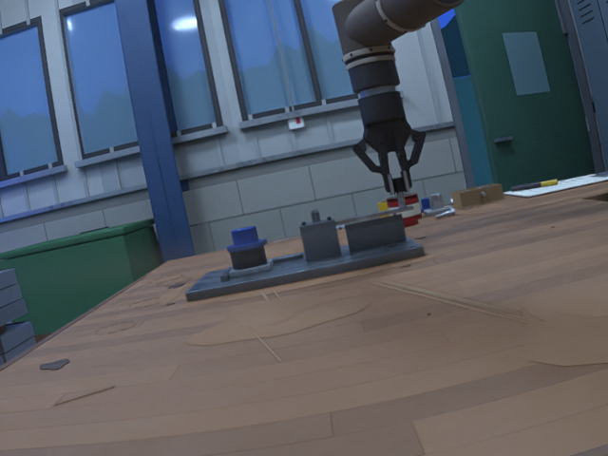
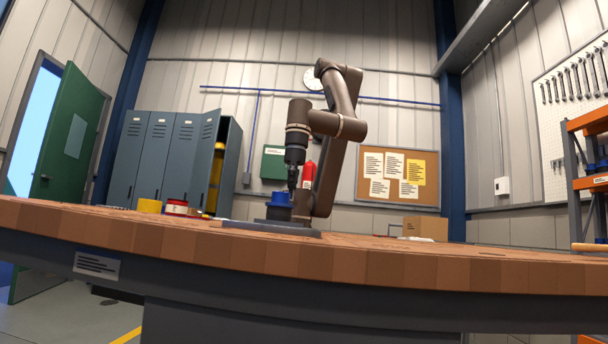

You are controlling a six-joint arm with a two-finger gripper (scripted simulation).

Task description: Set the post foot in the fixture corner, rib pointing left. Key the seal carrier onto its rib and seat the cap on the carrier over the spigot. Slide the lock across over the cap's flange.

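The blue cap [image 1: 246,239] sits on the dark seal carrier [image 1: 247,257], which rests on the pale post foot at the left end of the grey fixture plate [image 1: 304,270]. A grey block with a short pin [image 1: 319,239] stands mid-plate, and a wider grey block [image 1: 375,232] stands to its right. A thin lock bar [image 1: 375,214] runs along the top of these blocks, and my gripper [image 1: 399,190] is closed on its upright handle at the right end. From the second side camera the cap [image 2: 280,198] and the gripper [image 2: 292,186] nearly line up.
The bench's left edge [image 1: 73,321] runs close to the fixture. Behind the plate lie a red and white tin [image 1: 410,203], small blue, yellow and grey parts, a wooden block [image 1: 477,195] and a marker on paper [image 1: 535,185]. Thin splinters lie on the open wood in front.
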